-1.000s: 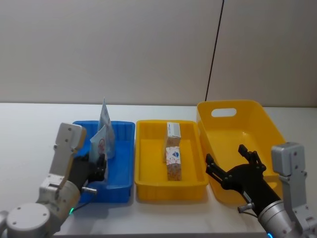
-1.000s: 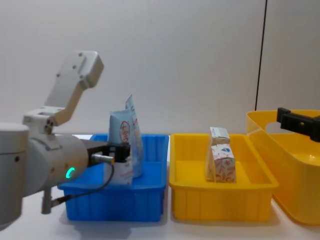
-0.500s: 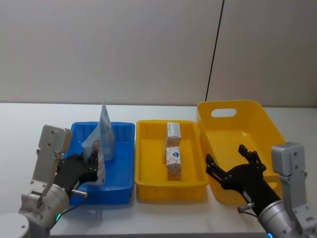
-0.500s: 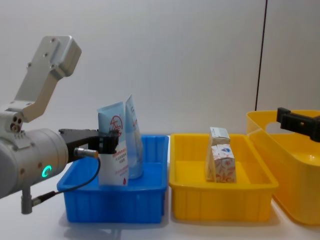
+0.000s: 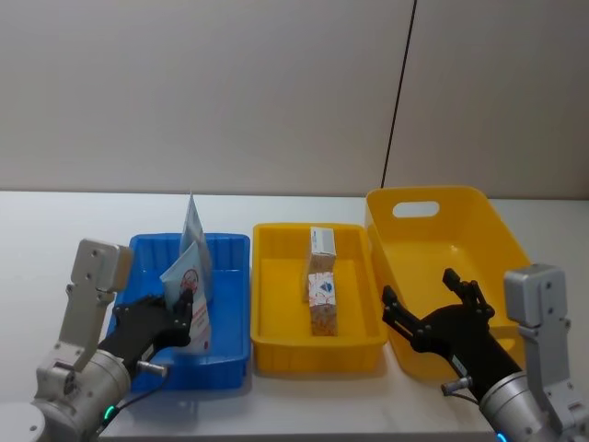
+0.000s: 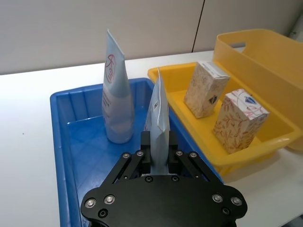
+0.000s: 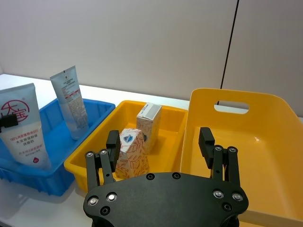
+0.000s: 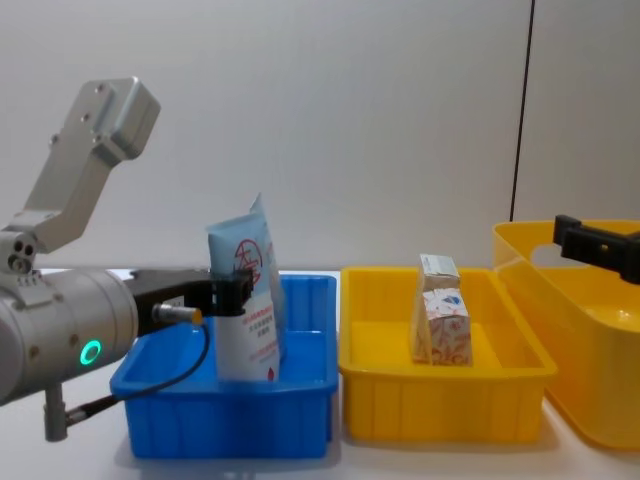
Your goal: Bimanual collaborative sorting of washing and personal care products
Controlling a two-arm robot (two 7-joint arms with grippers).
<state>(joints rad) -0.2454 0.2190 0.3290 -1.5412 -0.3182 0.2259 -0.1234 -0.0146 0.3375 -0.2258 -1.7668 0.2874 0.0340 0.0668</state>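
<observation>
1. The deep yellow bin [image 5: 515, 244] sits at 3 o'clock on the tabletop [image 5: 55, 230]. The right tool [image 5: 421, 293] hovers over its 7 o'clock corner with its fingers spread wide and nothing in them. A low swing of that arm toward 9 o'clock could clip the rim and shove the bin into its neighbour.
2. The shallow yellow tray [image 5: 276, 285] lies in the middle, close against the containers on both sides. A knock to either one would probably carry through it.
3. The blue tray [image 5: 230, 276], at 9 o'clock, looks light. Its 6 o'clock wall is close to the tabletop's edge, so dragging anything against that wall could slide the tray toward the drop.
4. The held tube [image 8: 250, 340] stands roughly upright at the tray's 6 o'clock end. The left tool [image 6: 159, 146] is closed on its flat faces at about mid-height. Whether its cap rests on the tray floor cannot be told. The body looks soft, so it may buckle or slip through the fingers, and if let go while tilted it would likely fall.
5. The second tube [image 6: 115, 94] stands just beyond it at 12 o'clock. A toppling or swinging held tube could knock it over.
6. The cream carton [image 6: 204, 90] and the patterned carton [image 6: 239, 120] stand upright in the middle tray, one toward 12 o'clock and one toward 6 o'clock. They are narrow, so a jolt to the tray may tip them.
</observation>
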